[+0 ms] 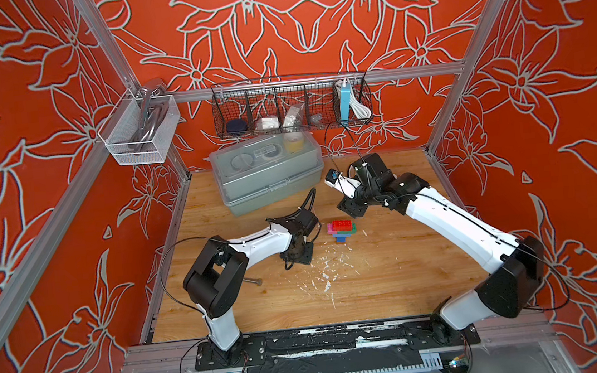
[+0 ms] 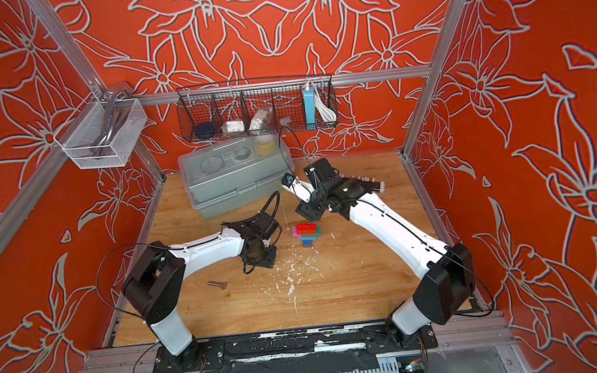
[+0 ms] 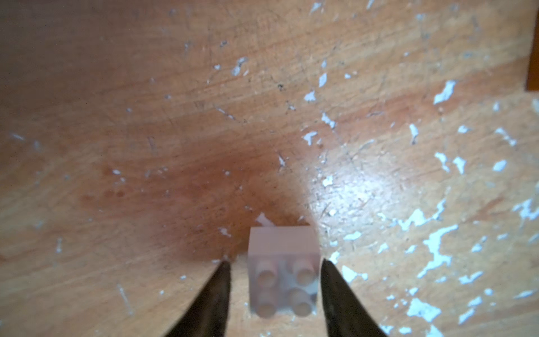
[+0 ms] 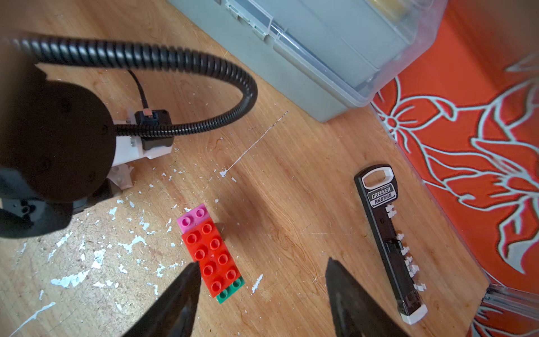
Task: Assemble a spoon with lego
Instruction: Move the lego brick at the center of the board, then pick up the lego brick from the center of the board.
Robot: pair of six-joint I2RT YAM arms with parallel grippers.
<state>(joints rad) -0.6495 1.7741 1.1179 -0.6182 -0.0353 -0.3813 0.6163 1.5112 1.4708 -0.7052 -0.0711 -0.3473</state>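
Part-built spoon [image 1: 342, 228] lies flat near the middle of the surface [image 1: 392, 283]. Red brick on top, with pink, green and blue showing beneath. Right tool [image 4: 262, 262] hangs over it, fingers spread wide with nothing between them. In the right wrist view the red brick's edge sits just beside one fingertip [image 4: 191, 271]; the rest of the gap is over bare wood. Left tool [image 3: 274, 262] is low, near the spoon on the robot's left, straddling a loose white brick [image 3: 281, 280] whose studs face the camera. Narrow spread, not clamped: clear gap on one side, other finger close or touching, cannot tell which.
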